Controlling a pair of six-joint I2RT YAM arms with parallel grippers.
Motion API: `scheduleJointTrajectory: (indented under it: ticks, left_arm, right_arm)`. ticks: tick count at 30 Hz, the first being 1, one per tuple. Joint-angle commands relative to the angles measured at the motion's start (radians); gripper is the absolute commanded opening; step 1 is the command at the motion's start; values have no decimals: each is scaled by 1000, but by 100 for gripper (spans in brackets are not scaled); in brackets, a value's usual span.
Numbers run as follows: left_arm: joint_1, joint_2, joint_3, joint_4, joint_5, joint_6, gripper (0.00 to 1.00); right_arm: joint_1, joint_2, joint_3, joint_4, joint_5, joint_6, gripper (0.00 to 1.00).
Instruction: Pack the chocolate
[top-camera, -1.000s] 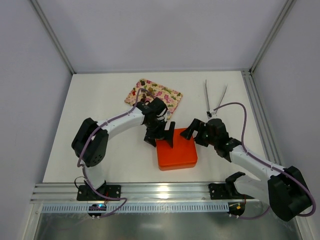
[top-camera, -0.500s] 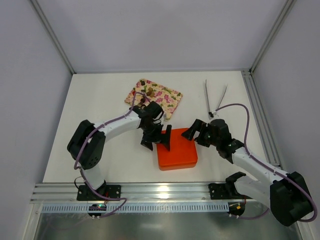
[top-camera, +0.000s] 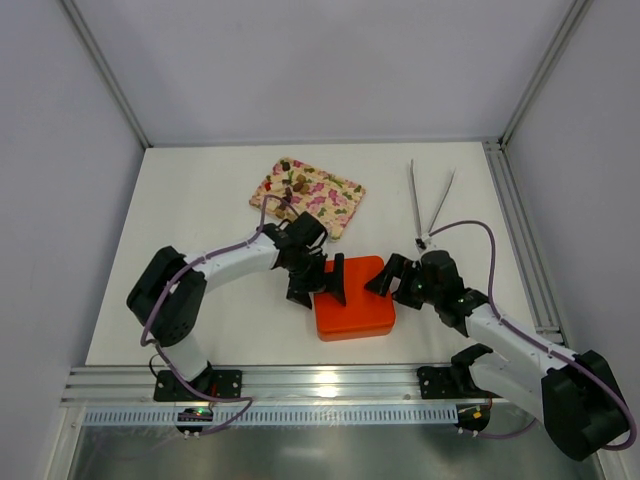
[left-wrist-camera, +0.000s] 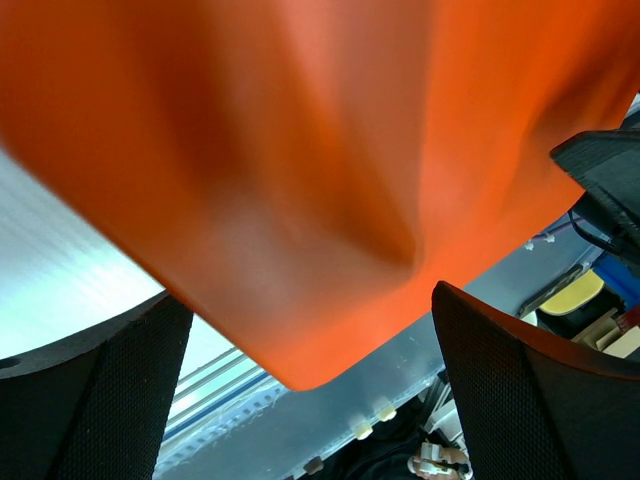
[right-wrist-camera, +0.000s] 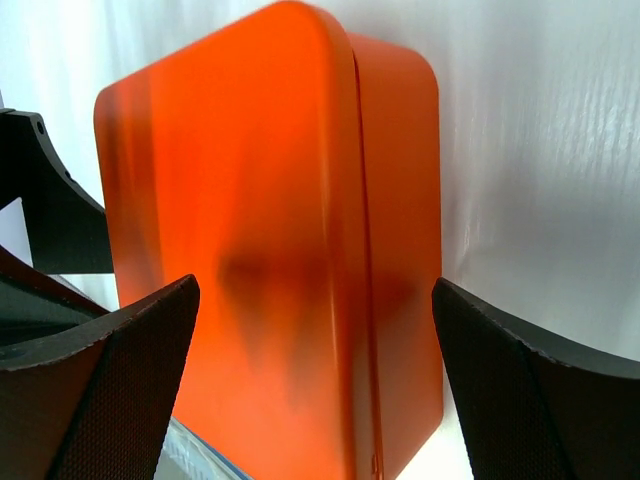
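- Both grippers have come down and toward the near edge of the bench since a second ago, and the left arm's elbow has swung further toward the left edge; the box, tray and tongs lie where they lay.
- Left gripper (top-camera: 318, 288): its jaws stand wide apart and grip nothing. It is over the far left corner of the orange box (top-camera: 355, 305). In the left wrist view the two dark fingers (left-wrist-camera: 95, 400) sit at the bottom corners with the blurred orange surface filling the space between them. Whether a finger touches the box cannot be told.
- Right gripper (top-camera: 390, 285): its jaws are also spread wide and empty, at the far right corner of the box. In the right wrist view its fingers (right-wrist-camera: 100, 380) frame the box on either side, and a seam runs along the box's length.
- The orange box is closed. It lies close to the near edge of the bench (top-camera: 200, 200), a little right of the middle, between the two grippers.
- The chocolate (top-camera: 292, 186), a few small dark and tan lumps, lies on the floral tray (top-camera: 335, 195). The tray is beyond the box, toward the middle of the far edge.
- A pair of metal tongs (top-camera: 428, 200) lies near the right edge, in the far half, well apart from the tray.
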Motion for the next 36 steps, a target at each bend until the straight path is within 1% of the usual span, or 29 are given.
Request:
scheduleJointTrajectory:
  ticks: [1,8,14,20,22,26,28,31,33,36]
  left_arm:
    - [-19,-38,-13,68,-3,-57,98]
    - [-45,-44,-33,88,-18,-98,95]
    - [-71,-46,-34,94,-29,-123,90]
    - [-96,-53,-46,101,-37,-147,82]
    - [-99,-58,-49,103,-37,-154,79]
    - [-107,-66,-51,103,-35,-160,71]
    - [-108,-67,-46,103,-37,-161,69]
    - [-113,-72,-46,100,-34,-160,69]
    - [-113,-76,-46,92,-40,-151,74]
    - [-111,-82,-45,66,-50,-126,79]
  right_arm:
    - [14,-27,-19,21,-14,26,98]
    - [31,-51,-52,21,-11,53,96]
    - [54,-67,-59,8,0,61,92]
    - [81,-87,-63,-1,13,72,88]
    - [89,-94,-57,-15,23,70,87]
    - [103,-96,-45,-28,40,53,87]
    - [103,-88,-33,-36,44,46,86]
    - [105,-82,-22,-42,50,44,87]
    - [103,-82,-11,-68,75,43,88]
    - [103,-93,7,-111,104,41,90]
